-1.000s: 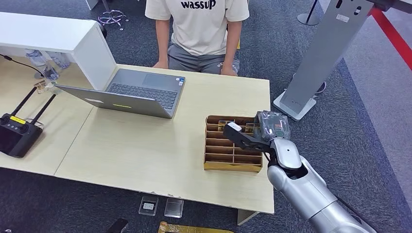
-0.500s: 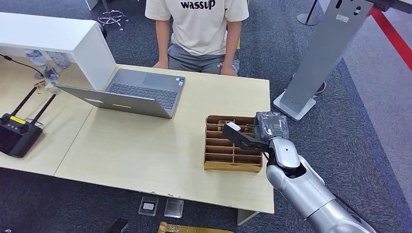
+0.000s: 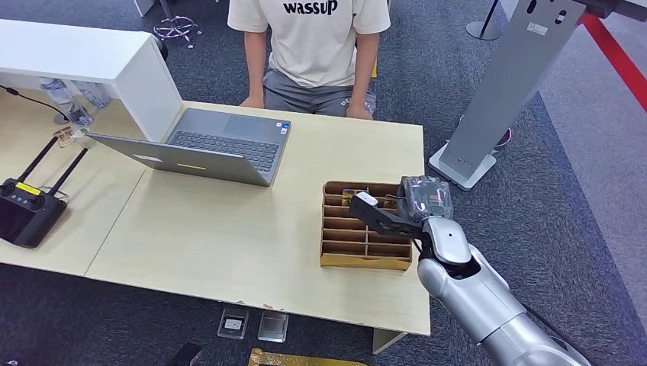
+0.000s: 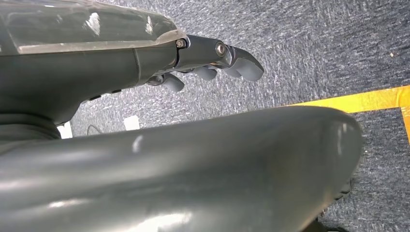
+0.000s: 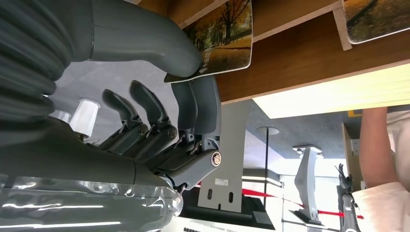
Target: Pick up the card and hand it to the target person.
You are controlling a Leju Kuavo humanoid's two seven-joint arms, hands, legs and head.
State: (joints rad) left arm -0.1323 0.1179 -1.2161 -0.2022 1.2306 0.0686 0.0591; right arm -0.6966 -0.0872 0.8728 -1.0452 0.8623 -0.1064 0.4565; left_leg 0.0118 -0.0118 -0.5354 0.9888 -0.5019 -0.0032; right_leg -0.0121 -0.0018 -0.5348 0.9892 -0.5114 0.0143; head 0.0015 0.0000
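Observation:
A card [image 5: 227,34] printed with an autumn tree scene stands in a slot of the brown wooden divider tray [image 3: 365,261] at the table's right side. My right hand [image 3: 397,213] reaches over the tray's far right compartments. In the right wrist view the right hand [image 5: 159,96] pinches a corner of that card between thumb and fingers, while the card still sits in the tray. A second similar card [image 5: 377,19] stands in a neighbouring slot. The target person [image 3: 309,46] in a cream T-shirt sits at the far side of the table. My left hand [image 4: 212,63] hangs over the carpet, holding nothing.
An open grey laptop [image 3: 221,145] lies left of the tray. A black remote controller [image 3: 27,210] rests at the left edge, beside a white box shelf [image 3: 76,53]. A grey stand [image 3: 511,84] rises on the floor to the right of the table.
My right hand has shifted very slightly at the tray, staying on the card. Nothing else has moved.

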